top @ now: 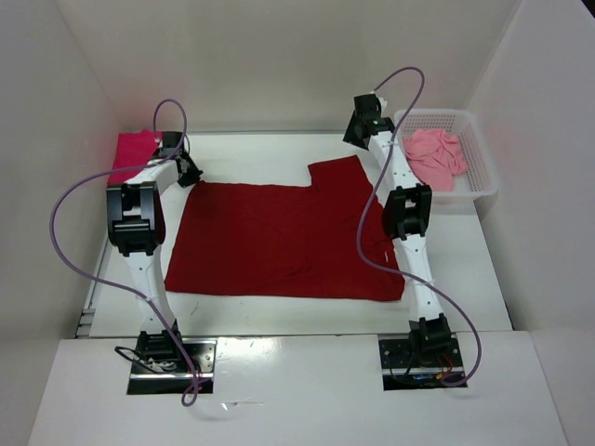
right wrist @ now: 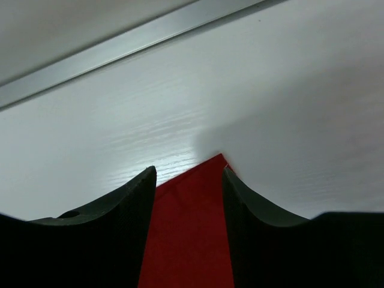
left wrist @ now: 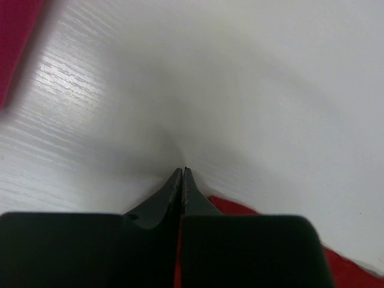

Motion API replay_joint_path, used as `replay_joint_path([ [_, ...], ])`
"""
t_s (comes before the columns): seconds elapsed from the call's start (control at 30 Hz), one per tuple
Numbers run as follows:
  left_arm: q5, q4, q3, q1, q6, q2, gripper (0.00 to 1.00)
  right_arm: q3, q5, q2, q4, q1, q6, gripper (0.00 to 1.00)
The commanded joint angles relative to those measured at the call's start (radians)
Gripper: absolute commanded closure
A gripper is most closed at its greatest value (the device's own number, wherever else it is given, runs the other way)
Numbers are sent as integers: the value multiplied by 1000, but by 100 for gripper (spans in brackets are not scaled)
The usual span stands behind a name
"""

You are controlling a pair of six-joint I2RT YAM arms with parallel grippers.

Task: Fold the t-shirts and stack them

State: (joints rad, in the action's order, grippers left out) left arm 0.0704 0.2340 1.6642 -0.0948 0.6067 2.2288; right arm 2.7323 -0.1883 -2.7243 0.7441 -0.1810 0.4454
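Note:
The dark red t-shirt (top: 279, 237) lies spread flat in the middle of the table. My left gripper (top: 192, 174) is at its far left corner. In the left wrist view its jaws (left wrist: 182, 171) are shut, with a strip of red cloth (left wrist: 240, 208) between and beside them. My right gripper (top: 356, 139) is at the shirt's far right corner, open, with its fingers on either side of the red corner (right wrist: 189, 240). The magenta-pink t-shirt (top: 135, 149) lies folded at the far left and also shows in the left wrist view (left wrist: 12, 36). The salmon-pink t-shirt (top: 437, 158) lies crumpled in the basket.
A white mesh basket (top: 479, 177) stands at the far right of the table. White walls close in the left, back and right sides. A metal rail (right wrist: 120, 45) runs along the table's far edge.

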Motion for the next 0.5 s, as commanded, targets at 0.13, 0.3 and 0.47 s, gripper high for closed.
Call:
replay_joint_path([
  [0.13,-15,-24,-29,0,-2,-104,100,67,-31,-69,49,21,-43,46],
  [0.3,-27,-44,-58,0,7,-126,100,67,-10,-100,49,21,-43,46],
  [0.47,-37,-44,-58,0,16,-135,100,76,3,-121,37,21,-34,48],
])
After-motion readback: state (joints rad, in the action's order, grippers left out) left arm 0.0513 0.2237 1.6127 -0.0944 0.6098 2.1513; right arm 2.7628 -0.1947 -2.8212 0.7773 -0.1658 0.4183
